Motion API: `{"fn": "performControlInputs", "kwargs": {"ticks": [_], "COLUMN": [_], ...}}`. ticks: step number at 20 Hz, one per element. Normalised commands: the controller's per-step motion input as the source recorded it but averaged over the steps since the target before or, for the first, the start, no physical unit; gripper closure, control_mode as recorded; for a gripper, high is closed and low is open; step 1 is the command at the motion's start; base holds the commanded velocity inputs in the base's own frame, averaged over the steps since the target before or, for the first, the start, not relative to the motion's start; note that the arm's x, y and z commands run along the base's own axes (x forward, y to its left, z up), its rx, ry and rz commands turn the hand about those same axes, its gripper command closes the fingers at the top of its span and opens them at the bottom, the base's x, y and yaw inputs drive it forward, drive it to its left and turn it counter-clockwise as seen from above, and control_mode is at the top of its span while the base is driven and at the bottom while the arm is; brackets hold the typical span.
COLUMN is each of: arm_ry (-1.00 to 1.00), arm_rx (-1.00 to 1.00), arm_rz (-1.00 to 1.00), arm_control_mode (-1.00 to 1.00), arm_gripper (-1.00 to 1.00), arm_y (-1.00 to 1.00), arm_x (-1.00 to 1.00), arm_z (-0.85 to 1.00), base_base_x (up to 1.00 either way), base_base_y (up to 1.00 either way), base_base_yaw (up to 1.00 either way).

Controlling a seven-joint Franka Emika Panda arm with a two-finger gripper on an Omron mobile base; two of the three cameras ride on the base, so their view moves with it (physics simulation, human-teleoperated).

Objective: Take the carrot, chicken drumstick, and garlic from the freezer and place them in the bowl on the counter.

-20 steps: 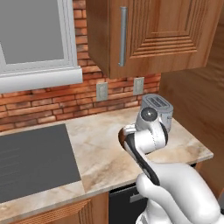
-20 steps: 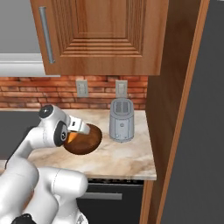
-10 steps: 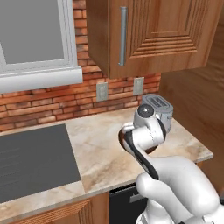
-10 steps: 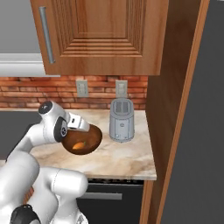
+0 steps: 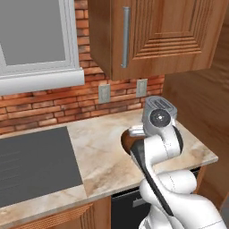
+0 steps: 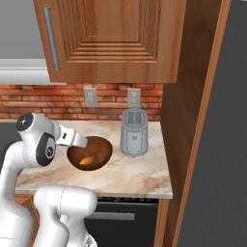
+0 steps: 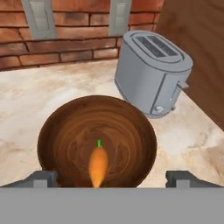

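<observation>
1. Your gripper [image 7: 111,177] is hovering with its fingers spread wide and holding nothing.
2. The carrot [image 7: 98,164] is lying inside the bowl [image 7: 57,131], lower centre of the hand view.
3. Lifting carelessly, you are risking a knock against the bowl or the toaster [image 7: 153,74] at upper right.

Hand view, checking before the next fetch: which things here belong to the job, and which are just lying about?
Part of the job:
- carrot, lying inside the bowl
- bowl, on the counter

Just lying about:
- toaster, beside the bowl
- wall outlets
</observation>
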Motion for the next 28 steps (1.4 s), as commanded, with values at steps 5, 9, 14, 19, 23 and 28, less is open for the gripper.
{"fn": "performControlInputs", "kwargs": {"ticks": [5, 9, 14, 19, 23, 28], "arm_ry": [0.06, 0.14, 0.06, 0.0, 0.0, 0.0], "arm_rx": [0.24, 0.21, 0.1, 0.0, 0.0, 0.0], "arm_rz": [-0.13, -0.06, -0.01, 0.0, 0.0, 0.0], "arm_control_mode": [-1.0, -1.0, 1.0, 1.0, 1.0, 1.0], "arm_gripper": [-1.0, -1.0, -1.0, -1.0, -1.0, -1.0], "arm_y": [0.0, 0.06, 0.15, 0.0, 0.0, 0.0], "arm_x": [-1.0, -1.0, -0.6, 0.0, 0.0, 0.0], "arm_z": [0.39, 0.18, 0.0, 0.0, 0.0, 0.0], "base_base_x": [0.0, 0.0, -0.4, -1.0, -1.0, -1.0], "base_base_y": [0.0, 0.0, 0.14, 0.4, 0.04, 0.0], "base_base_yaw": [0.0, 0.0, -0.01, -0.06, -0.21, -0.31]}}
